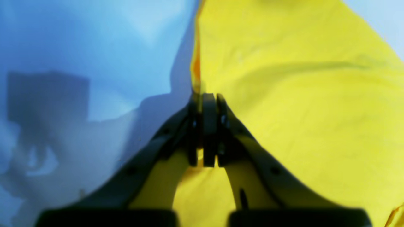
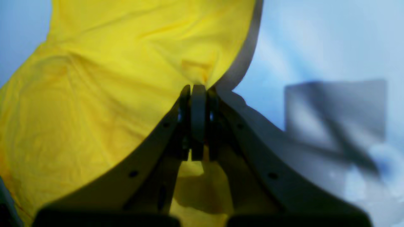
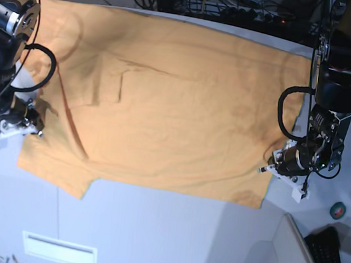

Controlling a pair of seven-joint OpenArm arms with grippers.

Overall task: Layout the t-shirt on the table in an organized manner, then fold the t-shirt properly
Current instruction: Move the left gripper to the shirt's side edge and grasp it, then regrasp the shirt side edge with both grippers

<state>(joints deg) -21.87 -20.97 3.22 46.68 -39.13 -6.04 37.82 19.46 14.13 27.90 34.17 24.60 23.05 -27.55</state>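
The t-shirt (image 3: 165, 106) lies spread wide across the table (image 3: 153, 235), light orange in the base view and yellow in both wrist views. My left gripper (image 3: 268, 169) is at the shirt's right edge in the base view. Seen from the left wrist, that gripper (image 1: 206, 96) is shut on the t-shirt (image 1: 300, 110) right at the cloth's edge. My right gripper (image 3: 37, 132) is at the opposite edge. From the right wrist, it (image 2: 196, 88) is likewise shut on the t-shirt (image 2: 94, 110) at its edge, with cloth bunched between the fingers.
A black keyboard (image 3: 328, 258) and a small teal roll (image 3: 338, 210) sit at the lower right. Cables and gear (image 3: 237, 7) line the back edge. A white rectangular label (image 3: 58, 249) is on the tabletop near the front left.
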